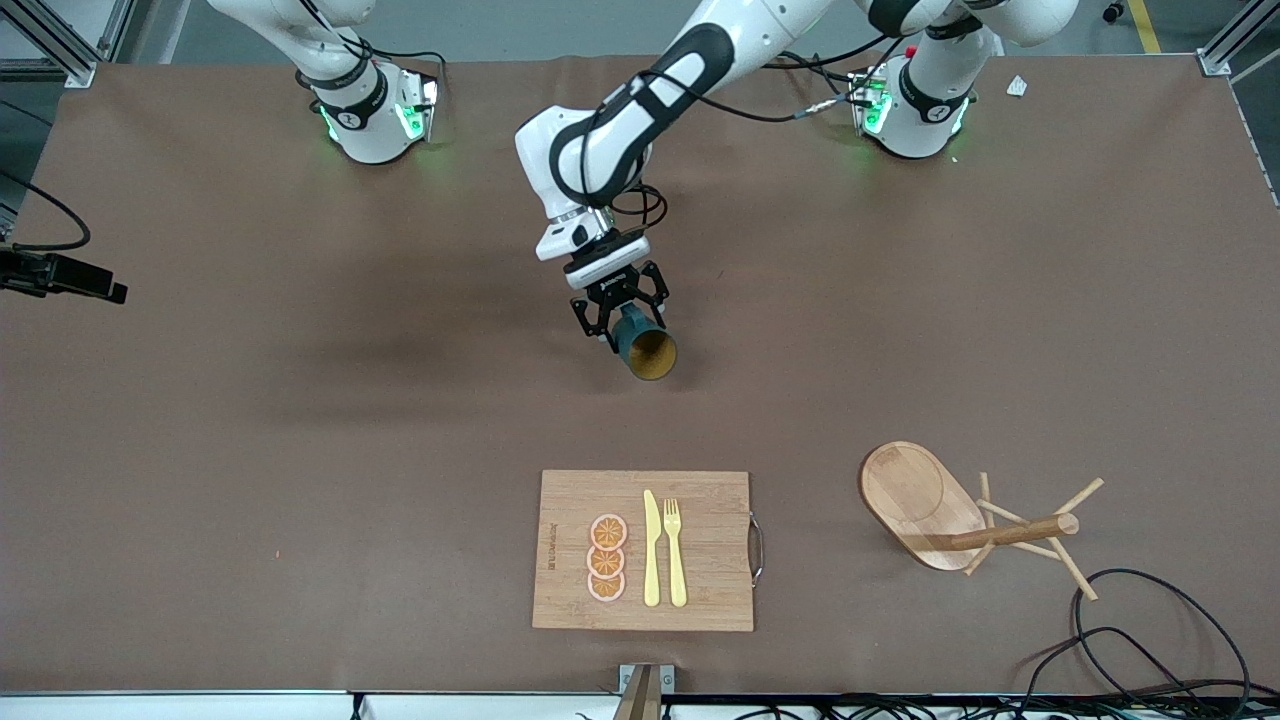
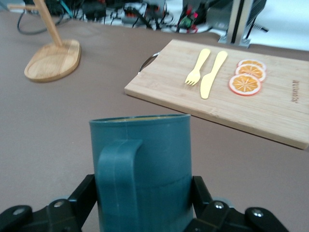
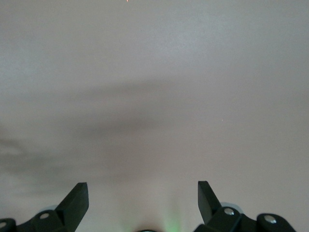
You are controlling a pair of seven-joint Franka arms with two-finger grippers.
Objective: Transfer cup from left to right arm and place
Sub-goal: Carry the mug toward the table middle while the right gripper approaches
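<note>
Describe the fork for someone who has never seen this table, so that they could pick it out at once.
Find the wooden cutting board at the table edge nearest the front camera. Two pale yellow utensils lie side by side on it beside three orange slices. The fork has tines and lies farther from the slices than the knife.

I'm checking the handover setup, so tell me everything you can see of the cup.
The cup is a small dark teal-green cylinder with a side handle and a yellowish-gold inside. It looks like matte plastic and appears empty. The left end effector is shut on its body, holding it in the air over bare table, tipped on its side with the open mouth toward the front camera. Only the end effector's fingers touch it.
</note>
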